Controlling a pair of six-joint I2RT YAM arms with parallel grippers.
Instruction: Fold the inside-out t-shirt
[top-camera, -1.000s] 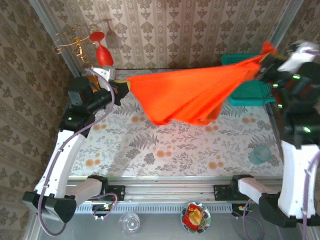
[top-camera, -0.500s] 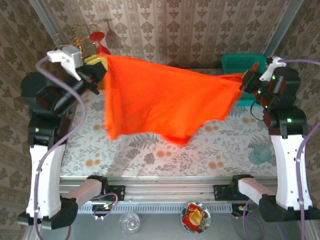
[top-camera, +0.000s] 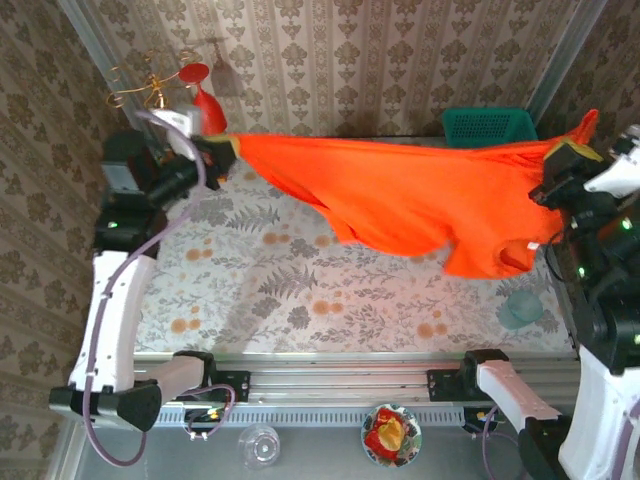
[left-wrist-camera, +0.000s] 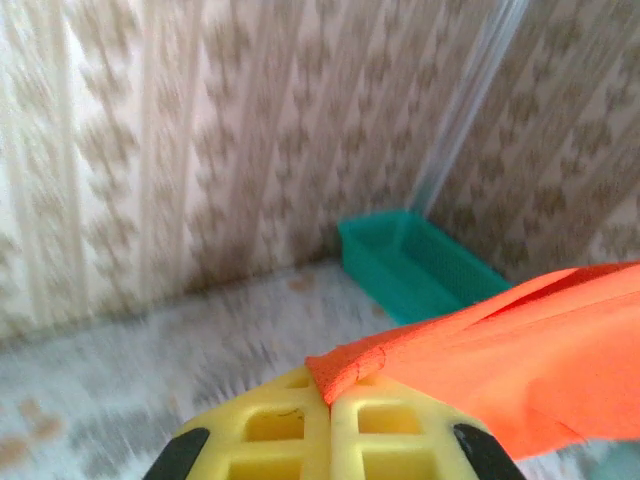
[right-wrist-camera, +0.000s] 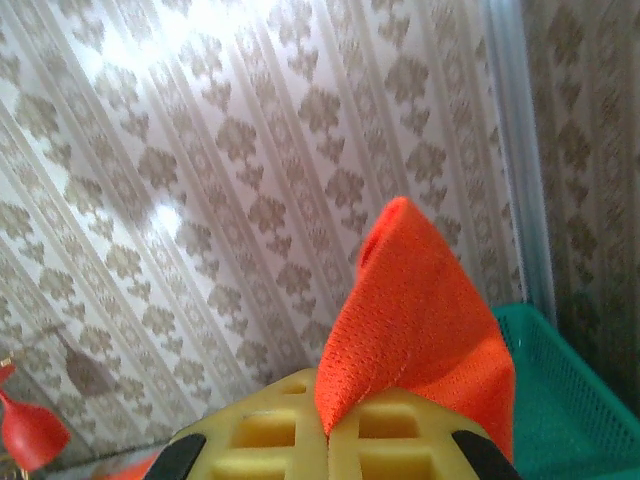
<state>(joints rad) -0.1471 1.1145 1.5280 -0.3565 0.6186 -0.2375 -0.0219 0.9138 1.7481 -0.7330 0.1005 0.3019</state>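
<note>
Inside-out t-shirt (top-camera: 420, 200) stretched in the air above the fern-patterned bench (top-camera: 300, 290), with the left hand (top-camera: 222, 155) and right hand (top-camera: 562, 158) each clamped shut on a small pinch of its edge (neck opening hanging low near the right hand). Risk: so thin a bite of soft, fine-knit cloth may slip under tension and drop one end, and the sagging middle could snag the rigid green mesh basket (top-camera: 487, 125). Fabric is plain orange-red, limp and wrinkly.

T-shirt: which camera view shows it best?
Top external: the whole t-shirt hangs stretched between the left pincer and right pincer. Left wrist shows a pinched edge, right wrist a pinched corner.
</note>
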